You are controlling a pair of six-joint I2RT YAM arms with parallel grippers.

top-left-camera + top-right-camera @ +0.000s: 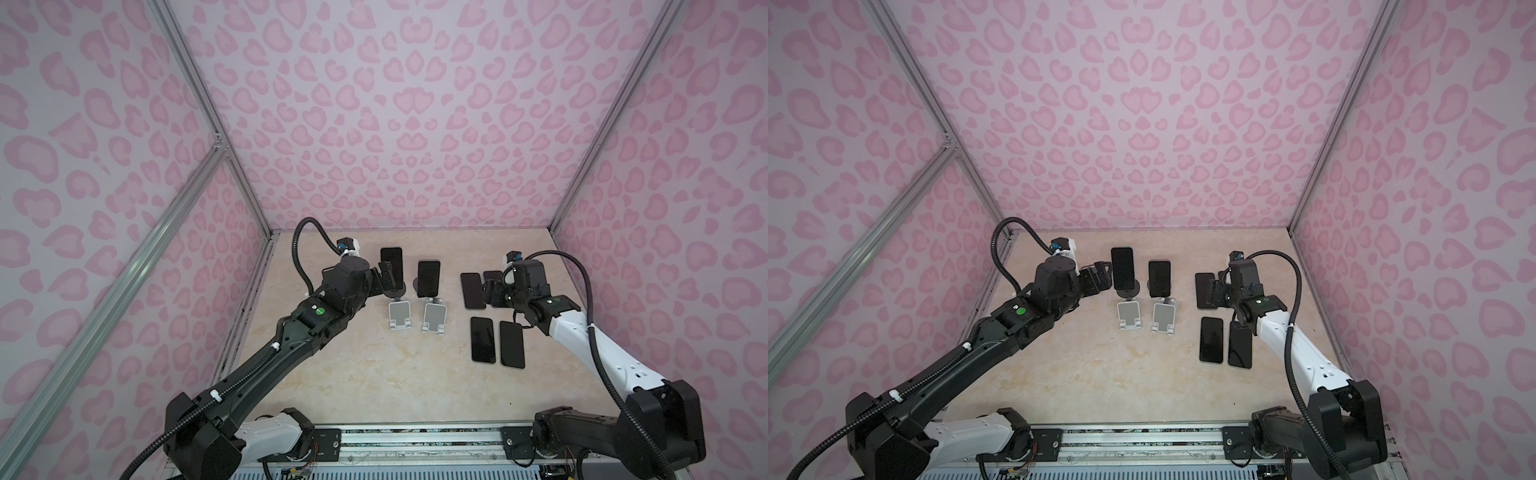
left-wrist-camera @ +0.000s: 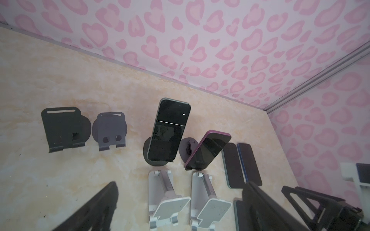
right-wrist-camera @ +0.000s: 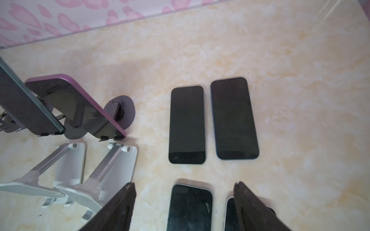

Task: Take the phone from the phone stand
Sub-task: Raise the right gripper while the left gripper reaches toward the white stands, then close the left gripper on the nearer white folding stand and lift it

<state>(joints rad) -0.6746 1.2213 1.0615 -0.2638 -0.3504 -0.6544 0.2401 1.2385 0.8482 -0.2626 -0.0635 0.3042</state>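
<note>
Two phones lean on dark round phone stands at the back of the table. The green-edged phone (image 2: 169, 130) (image 1: 391, 264) is on the left and the purple-edged phone (image 2: 208, 152) (image 1: 429, 277) on the right. The left phone's stand (image 2: 147, 149) shows below it. My left gripper (image 2: 180, 186) (image 1: 386, 278) is open beside the left phone's left edge, touching nothing. My right gripper (image 3: 184, 185) (image 1: 490, 291) is open over the flat phones at the right, with nothing held between its fingers.
Two empty white folding stands (image 1: 400, 316) (image 1: 434, 318) sit in front of the loaded ones. Two empty dark stands (image 2: 64, 130) (image 2: 111, 131) stand further left. Several phones lie flat at the right (image 1: 483, 340) (image 1: 512, 345) (image 3: 187, 125) (image 3: 234, 118). Patterned walls close in the table.
</note>
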